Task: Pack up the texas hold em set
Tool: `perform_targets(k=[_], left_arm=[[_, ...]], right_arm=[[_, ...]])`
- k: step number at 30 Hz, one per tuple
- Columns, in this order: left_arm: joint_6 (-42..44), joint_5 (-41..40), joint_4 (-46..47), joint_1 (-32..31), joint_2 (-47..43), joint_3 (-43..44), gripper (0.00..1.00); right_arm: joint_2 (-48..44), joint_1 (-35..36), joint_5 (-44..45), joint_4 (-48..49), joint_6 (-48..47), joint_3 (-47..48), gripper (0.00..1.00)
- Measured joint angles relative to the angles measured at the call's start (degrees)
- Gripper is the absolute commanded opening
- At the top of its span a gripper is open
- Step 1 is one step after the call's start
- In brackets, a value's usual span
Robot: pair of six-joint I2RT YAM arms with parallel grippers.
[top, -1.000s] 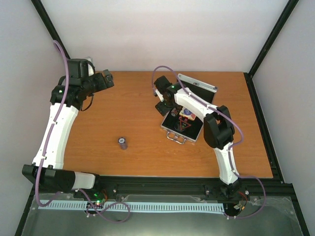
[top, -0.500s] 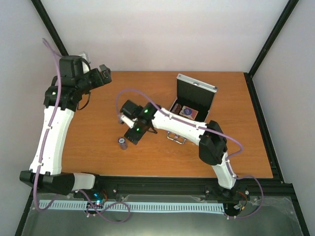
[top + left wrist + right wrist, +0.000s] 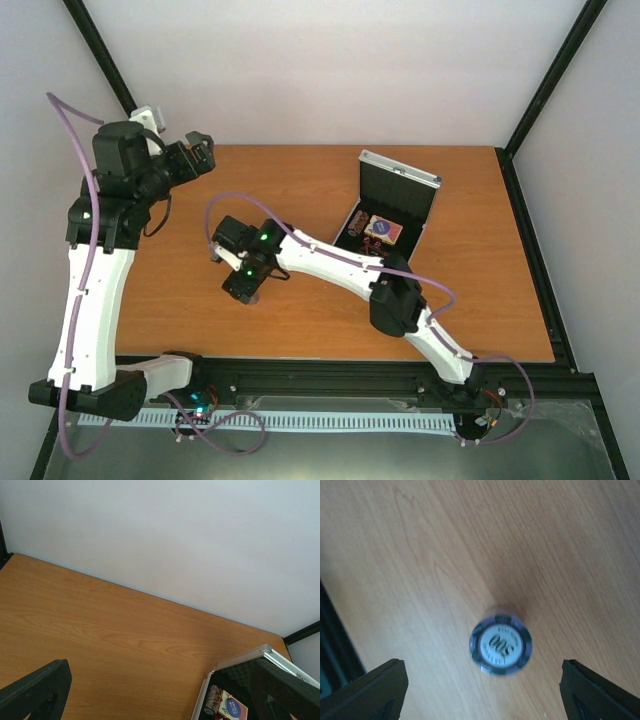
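One chip stack (image 3: 500,647) stands loose on the desk (image 3: 420,555), centred beneath the spread right jaws. Likely next: lower, pinch it, carry it to the case (image 3: 398,195); left jaws gape empty.

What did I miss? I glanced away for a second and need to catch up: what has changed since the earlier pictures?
The right gripper swung leftward from over the open case and now hovers above the chip stack, jaws open, holding nothing. The left gripper drew back slightly toward the far-left corner, jaws open. The case, its contents and the chip stack stayed put.
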Motion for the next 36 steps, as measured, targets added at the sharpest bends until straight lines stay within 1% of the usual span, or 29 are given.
perform_targets(k=[4, 7, 19, 21, 25, 27, 32, 34, 36], left_arm=[[0.02, 0.22, -0.02, 0.00, 0.00, -0.31, 1.00], [0.02, 0.24, 0.00, 0.00, -0.04, -0.50, 1.00], [0.04, 0.70, 0.20, 0.00, -0.07, -2.29, 1.00], [0.04, 0.70, 0.24, 0.00, -0.07, -2.62, 1.00], [0.04, 0.68, 0.24, 0.00, -0.07, -3.45, 1.00], [0.07, 0.70, 0.22, 0.00, -0.07, -3.69, 1.00], [0.07, 0.70, 0.24, 0.00, -0.07, -3.76, 1.00], [0.07, 0.70, 0.24, 0.00, -0.07, -3.82, 1.00], [0.04, 0.70, 0.24, 0.00, -0.07, -3.85, 1.00]], right_arm=[[5.75, 0.00, 0.13, -0.26, 0.55, 4.31, 0.82], [8.15, -0.02, 0.57, -0.50, 1.11, 5.33, 0.80], [8.90, -0.02, 4.04, -1.38, 1.49, 6.21, 0.71], [9.18, -0.02, 4.07, -1.38, 1.46, 6.21, 0.67], [10.05, -0.02, 4.11, -1.42, 1.31, 6.21, 0.63], [10.64, -0.02, 4.20, -1.60, 1.29, 6.21, 0.57], [11.10, -0.02, 4.59, -1.68, 0.74, 6.21, 0.34], [11.10, -0.02, 4.96, -1.73, 0.50, 6.21, 0.20], [11.10, -0.02, 5.49, -1.81, 0.11, 6.21, 0.18]])
